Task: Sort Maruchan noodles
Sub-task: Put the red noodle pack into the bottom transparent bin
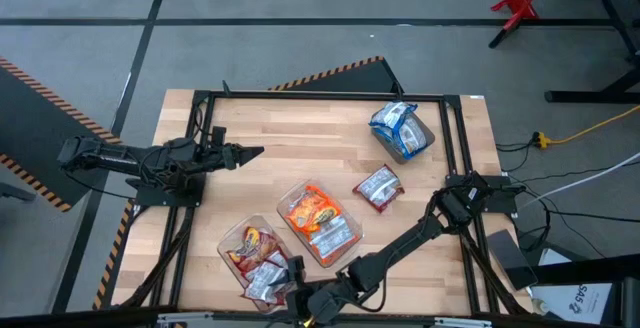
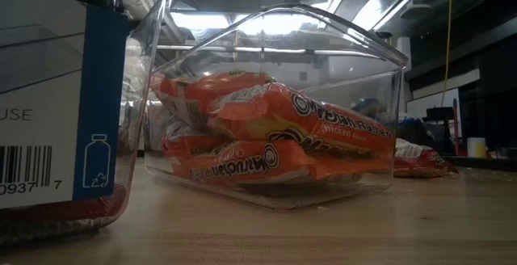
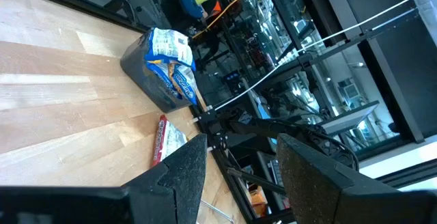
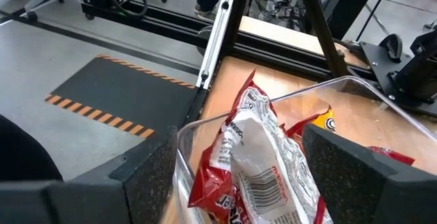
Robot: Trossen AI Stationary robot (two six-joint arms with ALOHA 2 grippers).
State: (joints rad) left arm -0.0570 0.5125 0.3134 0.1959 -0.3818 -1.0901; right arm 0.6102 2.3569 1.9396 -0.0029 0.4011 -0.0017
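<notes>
Three lots of Maruchan packets are in tubs. Orange ones lie in a clear tub [image 1: 318,224] [image 2: 275,148]. Red ones sit in a second clear tub [image 1: 255,260], and blue ones in a dark grey tub [image 1: 402,130] [image 3: 167,63]. One red packet [image 1: 378,188] [image 3: 164,138] lies loose and flat on the table. My right gripper [image 1: 295,290] [image 4: 240,145] is open over the near end of the red tub. Its fingers stand on either side of a red-and-white packet [image 4: 249,162] that stands on edge inside. My left gripper [image 1: 255,152] [image 3: 242,142] is open, level above the table's left part.
The wooden table [image 1: 300,128] has a black frame rail around it. The red tub's labelled wall [image 2: 56,95] stands close to the low camera, with the orange tub right behind it. Bare wood lies between my left gripper and the grey tub. Cables and stands are beyond the right edge.
</notes>
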